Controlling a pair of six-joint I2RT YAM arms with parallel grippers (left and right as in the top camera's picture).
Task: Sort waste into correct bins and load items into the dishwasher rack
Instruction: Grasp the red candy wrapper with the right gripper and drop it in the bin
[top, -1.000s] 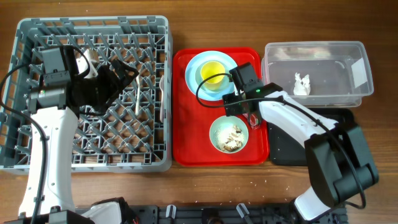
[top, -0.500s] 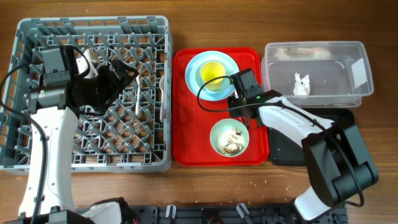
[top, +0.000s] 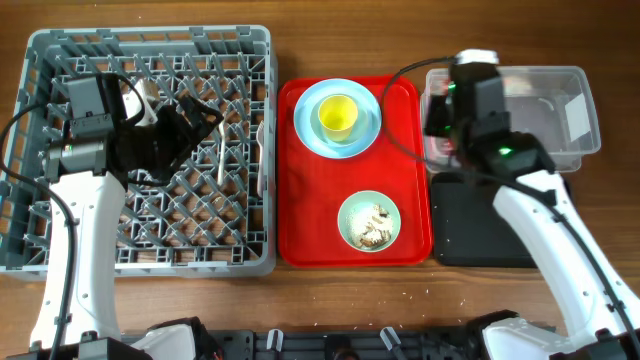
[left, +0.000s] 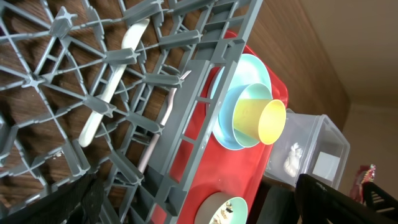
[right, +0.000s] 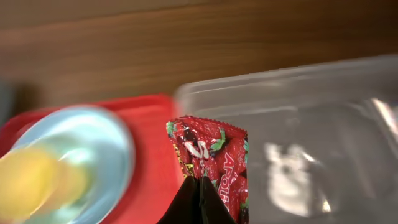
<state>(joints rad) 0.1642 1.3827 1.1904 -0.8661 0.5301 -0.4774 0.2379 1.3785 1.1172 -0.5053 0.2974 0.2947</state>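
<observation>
As the right fingers (right: 186, 208) pinch it, red wrapper (right: 214, 155) at rim of clear tub (right: 292, 78).

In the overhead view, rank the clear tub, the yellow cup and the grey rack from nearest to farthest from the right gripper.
From the right gripper, shut on the red wrapper:
1. The clear tub: the gripper is over its left end.
2. The yellow cup: to the left, on the blue plate on the red tray.
3. The grey rack: far left, beyond the tray.
</observation>
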